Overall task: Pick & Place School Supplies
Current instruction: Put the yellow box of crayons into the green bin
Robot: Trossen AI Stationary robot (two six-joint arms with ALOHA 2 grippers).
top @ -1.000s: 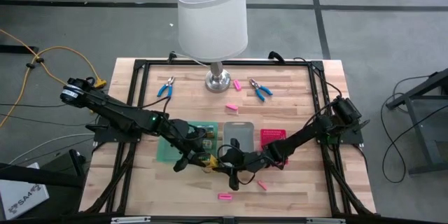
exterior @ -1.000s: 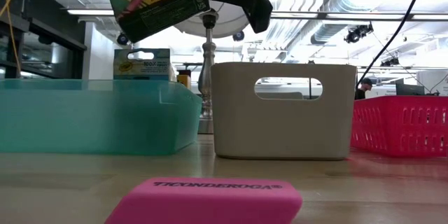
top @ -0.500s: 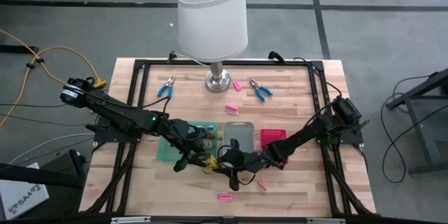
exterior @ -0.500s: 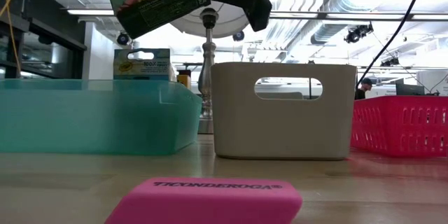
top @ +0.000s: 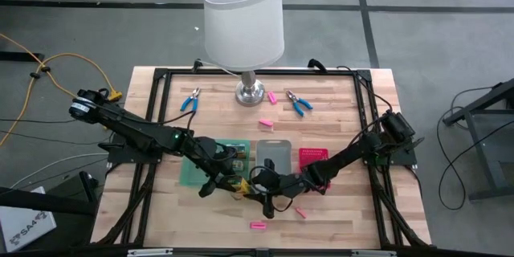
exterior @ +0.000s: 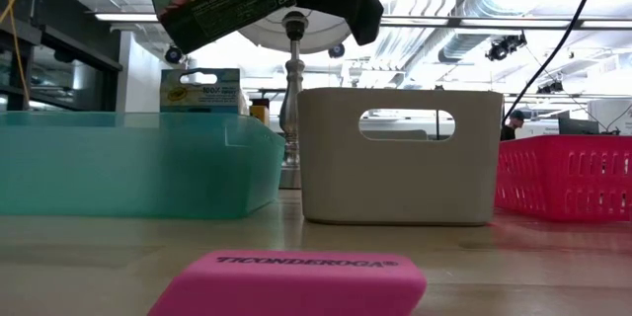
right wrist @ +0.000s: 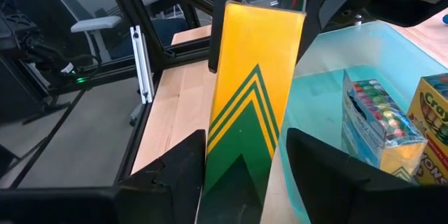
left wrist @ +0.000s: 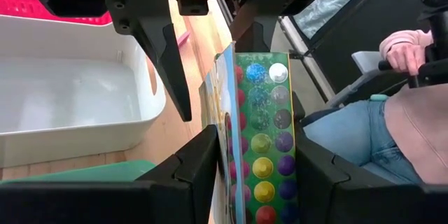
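A yellow-green crayon pack (top: 240,183) hangs above the table between my two grippers, by the green tray's (top: 189,173) near right corner. It shows tilted at the top of the low view (exterior: 222,5). My left gripper (left wrist: 255,175) is shut on one end of it and my right gripper (right wrist: 245,168) is part open around the other. Two more packs (right wrist: 378,112) stand in the green tray. Two blue-handled tools (top: 190,101) (top: 299,103) lie flat at the far side. Pink erasers (top: 257,226) (top: 300,212) (top: 265,123) lie loose on the table. My left gripper pinches the pack's two broad faces (left wrist: 210,140) between its fingers, at the end toward the table's left. The fingers come about level from the left and lie along the pack. The pack is lifted clear and tilted. My right gripper is part open around the pack's opposite end. Its fingers (right wrist: 315,161) come from the table's right, along the pack. The face with green chevrons (right wrist: 252,84) is turned toward this wrist. The pack is clear of the table.
A grey tray (top: 273,154) and a pink tray (top: 315,157) stand right of the green one. A white-shaded lamp (top: 243,20) stands at the far edge. A person sits beyond the table (left wrist: 413,77). A pink eraser (exterior: 296,281) lies at the near edge.
The crayon pack has risen a little between the two grippers, as the low view shows. Both arms have stayed about where they were.
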